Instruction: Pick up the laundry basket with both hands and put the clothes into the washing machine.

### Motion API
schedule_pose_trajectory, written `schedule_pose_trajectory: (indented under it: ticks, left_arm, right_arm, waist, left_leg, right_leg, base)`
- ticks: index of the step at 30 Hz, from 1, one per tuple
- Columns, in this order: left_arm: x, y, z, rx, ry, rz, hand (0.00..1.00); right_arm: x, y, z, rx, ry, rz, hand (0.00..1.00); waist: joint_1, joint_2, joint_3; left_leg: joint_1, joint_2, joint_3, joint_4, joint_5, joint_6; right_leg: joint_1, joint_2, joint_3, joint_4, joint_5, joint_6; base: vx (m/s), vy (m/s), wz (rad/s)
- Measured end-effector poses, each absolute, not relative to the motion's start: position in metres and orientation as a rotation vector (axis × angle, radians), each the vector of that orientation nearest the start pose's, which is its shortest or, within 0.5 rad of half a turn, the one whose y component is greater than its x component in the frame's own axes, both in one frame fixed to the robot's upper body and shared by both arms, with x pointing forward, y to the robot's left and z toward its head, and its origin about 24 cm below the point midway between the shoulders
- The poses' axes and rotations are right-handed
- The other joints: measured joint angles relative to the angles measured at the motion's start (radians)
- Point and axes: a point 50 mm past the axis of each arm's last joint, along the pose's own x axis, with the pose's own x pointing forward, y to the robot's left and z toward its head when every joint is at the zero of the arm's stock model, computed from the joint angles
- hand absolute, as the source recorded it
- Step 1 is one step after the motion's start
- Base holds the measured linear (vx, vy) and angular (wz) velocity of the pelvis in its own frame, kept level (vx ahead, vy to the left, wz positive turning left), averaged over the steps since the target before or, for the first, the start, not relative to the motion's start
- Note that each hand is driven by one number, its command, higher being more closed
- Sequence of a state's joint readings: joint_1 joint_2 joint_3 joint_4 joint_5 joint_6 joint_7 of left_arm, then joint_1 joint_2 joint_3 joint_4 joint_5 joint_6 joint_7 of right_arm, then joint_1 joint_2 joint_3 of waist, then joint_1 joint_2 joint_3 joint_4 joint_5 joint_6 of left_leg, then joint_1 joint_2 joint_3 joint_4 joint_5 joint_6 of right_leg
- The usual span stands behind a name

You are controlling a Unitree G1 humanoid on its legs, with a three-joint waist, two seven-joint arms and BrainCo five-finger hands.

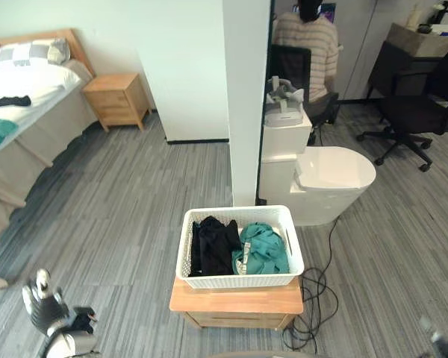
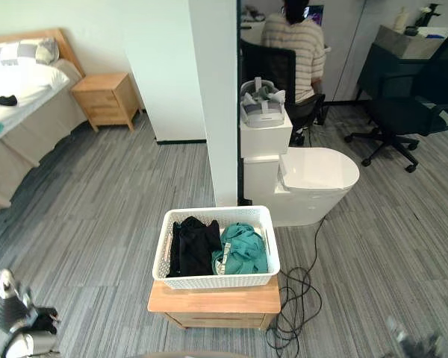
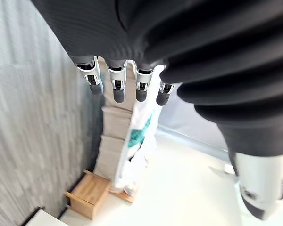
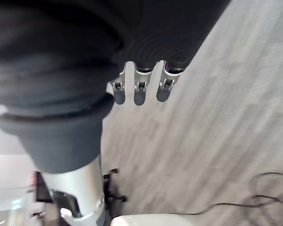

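Laundry basket (image 1: 239,281) is untouched by either hand. Nearest, the left hand (image 1: 45,306) and right hand (image 4: 139,92) hang low, fingers straight, empty. The basket sits on a low wooden worktop (image 1: 235,297), with black clothes (image 1: 211,246) and teal clothes (image 1: 263,250) inside. Beyond it is a white toilet (image 1: 332,175).

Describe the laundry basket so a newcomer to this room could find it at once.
Find the white pillar mid-room, beside the white toilet. Just nearer the robot, a low wooden stand carries the laundry basket. It is the only white latticed tub, holding black clothes beside teal ones.
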State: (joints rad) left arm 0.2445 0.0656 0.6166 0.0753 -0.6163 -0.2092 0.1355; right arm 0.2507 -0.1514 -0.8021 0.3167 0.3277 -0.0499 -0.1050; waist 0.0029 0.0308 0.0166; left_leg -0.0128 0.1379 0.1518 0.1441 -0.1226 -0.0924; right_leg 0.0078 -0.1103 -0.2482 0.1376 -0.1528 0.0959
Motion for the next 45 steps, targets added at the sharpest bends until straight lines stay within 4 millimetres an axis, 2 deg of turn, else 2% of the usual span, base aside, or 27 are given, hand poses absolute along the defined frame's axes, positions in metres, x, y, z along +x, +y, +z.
schedule_pose_trajectory:
  ticks: [1,2,4,5,6,7,9,10,11,12,13,16,19,21,26,31,33,35,41,45]
  left_arm:
    - [0.139,0.330,0.022,-0.399,-0.157,0.892,0.00]
    - [0.144,0.330,0.028,-0.397,-0.181,0.878,0.00]
    - [0.176,0.326,0.049,-0.351,-0.243,0.825,0.00]
    - [0.187,0.323,0.057,-0.340,-0.262,0.799,0.00]
    - [0.212,0.315,0.076,-0.313,-0.314,0.740,0.00]
    - [0.225,0.311,0.089,-0.296,-0.346,0.704,0.00]
    - [0.278,0.292,0.158,-0.185,-0.507,0.549,0.00]
    - [0.289,0.286,0.174,-0.176,-0.541,0.510,0.00]
    - [0.309,0.278,0.199,-0.184,-0.578,0.445,0.00]
    - [0.324,0.270,0.216,-0.230,-0.589,0.393,0.00]
    - [0.330,0.265,0.222,-0.274,-0.589,0.365,0.00]
    - [0.354,0.252,0.259,-0.341,-0.592,0.280,0.00]
    - [0.366,0.244,0.293,-0.288,-0.612,0.267,0.00]
    - [0.375,0.244,0.300,-0.229,-0.574,0.288,0.00]
    - [0.389,0.239,0.301,-0.122,-0.486,0.226,0.00]
    - [0.397,0.220,0.310,0.063,-0.448,0.074,0.00]
    - [0.399,0.207,0.313,0.247,-0.435,0.049,0.00]
    - [0.400,0.204,0.312,0.360,-0.420,0.069,0.00]
    - [0.404,0.210,0.296,0.600,-0.339,0.155,0.00]
    - [0.403,0.223,0.275,0.601,-0.277,0.185,0.00]
  right_arm:
    - [0.102,-0.369,-0.017,0.178,0.217,-1.021,0.00]
    - [0.112,-0.368,-0.014,0.187,0.195,-0.999,0.00]
    - [0.154,-0.355,-0.003,0.242,0.122,-0.880,0.00]
    - [0.165,-0.351,0.001,0.257,0.104,-0.845,0.00]
    - [0.190,-0.340,0.010,0.276,0.063,-0.769,0.00]
    - [0.204,-0.334,0.018,0.282,0.034,-0.721,0.00]
    - [0.263,-0.310,0.063,0.307,-0.110,-0.545,0.00]
    - [0.274,-0.305,0.075,0.317,-0.145,-0.512,0.00]
    - [0.291,-0.297,0.095,0.337,-0.200,-0.465,0.00]
    - [0.301,-0.290,0.112,0.346,-0.248,-0.427,0.00]
    - [0.302,-0.288,0.121,0.357,-0.279,-0.414,0.00]
    - [0.297,-0.287,0.149,0.334,-0.379,-0.395,0.00]
    - [0.284,-0.292,0.159,0.271,-0.419,-0.405,0.00]
    - [0.280,-0.291,0.160,0.253,-0.426,-0.404,0.00]
    - [0.271,-0.295,0.156,0.171,-0.400,-0.396,0.00]
    - [0.260,-0.297,0.157,0.060,-0.378,-0.343,0.00]
    - [0.257,-0.296,0.151,0.042,-0.356,-0.318,0.00]
    - [0.256,-0.296,0.149,0.037,-0.348,-0.306,0.00]
    - [0.256,-0.294,0.157,0.045,-0.389,-0.306,0.00]
    - [0.254,-0.288,0.179,0.037,-0.485,-0.298,0.00]
  waist:
    - [0.003,-0.009,0.009]
    - [0.005,-0.014,0.014]
    - [0.009,-0.020,0.062]
    - [0.009,-0.020,0.082]
    - [0.013,-0.017,0.128]
    - [0.014,-0.015,0.150]
    - [0.021,-0.014,0.231]
    - [0.025,-0.017,0.253]
    - [0.036,-0.022,0.297]
    - [0.041,-0.023,0.322]
    - [0.042,-0.022,0.330]
    - [0.043,-0.022,0.386]
    - [0.042,-0.024,0.424]
    - [0.040,-0.025,0.448]
    - [0.043,-0.030,0.475]
    - [0.051,-0.032,0.476]
    - [0.062,-0.032,0.476]
    - [0.063,-0.032,0.476]
    - [0.060,-0.038,0.479]
    - [0.064,-0.038,0.479]
  left_leg:
    - [-0.020,0.000,-0.006,0.014,0.001,0.000]
    - [-0.029,0.001,-0.010,0.020,0.001,0.000]
    - [-0.054,0.003,-0.026,0.041,0.001,0.000]
    - [-0.061,0.003,-0.031,0.046,0.002,0.001]
    - [-0.086,0.004,-0.037,0.059,0.007,0.005]
    - [-0.111,0.005,-0.039,0.071,0.010,0.007]
    - [-0.253,0.012,-0.045,0.119,0.032,0.018]
    - [-0.273,0.017,-0.042,0.122,0.039,0.018]
    - [-0.293,0.020,-0.036,0.125,0.048,0.017]
    - [-0.321,0.022,-0.034,0.144,0.049,0.017]
    - [-0.336,0.027,-0.036,0.152,0.049,0.017]
    - [-0.402,0.035,-0.041,0.187,0.050,0.018]
    - [-0.483,0.037,-0.055,0.218,0.054,0.020]
    - [-0.510,0.038,-0.056,0.234,0.055,0.020]
    - [-0.563,0.048,-0.055,0.258,0.055,0.019]
    - [-0.587,0.055,-0.054,0.275,0.055,0.018]
    - [-0.589,0.054,-0.050,0.274,0.055,0.018]
    - [-0.596,0.054,-0.047,0.270,0.054,0.018]
    - [-0.617,0.062,-0.008,0.279,0.059,0.019]
    - [-0.617,0.067,0.001,0.276,0.060,0.017]
  right_leg:
    - [-0.006,0.004,-0.004,-0.006,0.010,-0.003]
    - [-0.010,0.005,-0.005,-0.009,0.012,-0.004]
    - [-0.014,0.008,-0.021,-0.013,0.020,-0.008]
    - [-0.017,0.008,-0.025,-0.011,0.021,-0.009]
    - [-0.043,0.006,-0.027,0.010,0.021,-0.009]
    - [-0.070,0.006,-0.026,0.027,0.021,-0.009]
    - [-0.217,0.003,-0.023,0.108,0.029,-0.021]
    - [-0.244,0.001,-0.018,0.120,0.033,-0.026]
    - [-0.273,0.001,-0.005,0.131,0.042,-0.032]
    - [-0.298,0.001,0.000,0.143,0.044,-0.033]
    - [-0.313,-0.001,-0.001,0.148,0.045,-0.035]
    - [-0.372,-0.003,-0.015,0.185,0.045,-0.035]
    - [-0.449,-0.011,-0.027,0.231,0.040,-0.036]
    - [-0.477,-0.014,-0.026,0.250,0.039,-0.034]
    - [-0.526,-0.015,-0.031,0.275,0.039,-0.034]
    - [-0.538,-0.015,-0.042,0.282,0.039,-0.034]
    - [-0.539,-0.018,-0.043,0.282,0.039,-0.034]
    - [-0.541,-0.024,-0.051,0.282,0.039,-0.034]
    - [-0.559,-0.035,-0.053,0.281,0.040,-0.033]
    - [-0.559,-0.033,-0.054,0.272,0.041,-0.031]
  base:
    - [0.05,0.006,0.04]
    - [0.01,-0.006,0.10]
    - [-0.02,-0.012,0.16]
    - [-0.07,0.001,0.17]
    - [-0.14,0.004,0.10]
    - [-0.16,-0.002,0.04]
    - [-0.25,-0.018,-0.02]
    - [-0.27,-0.024,-0.15]
    - [-0.19,-0.001,-0.22]
    - [-0.18,0.003,-0.17]
    - [-0.13,0.009,-0.04]
    - [-0.07,-0.012,0.05]
    - [-0.08,-0.014,0.09]
    - [-0.05,-0.009,0.00]
    - [-0.03,-0.012,0.00]
    - [-0.02,-0.017,0.05]
    - [0.00,0.000,0.00]
    - [-0.01,-0.003,0.08]
    - [0.04,0.002,0.03]
    - [0.05,-0.021,-0.01]
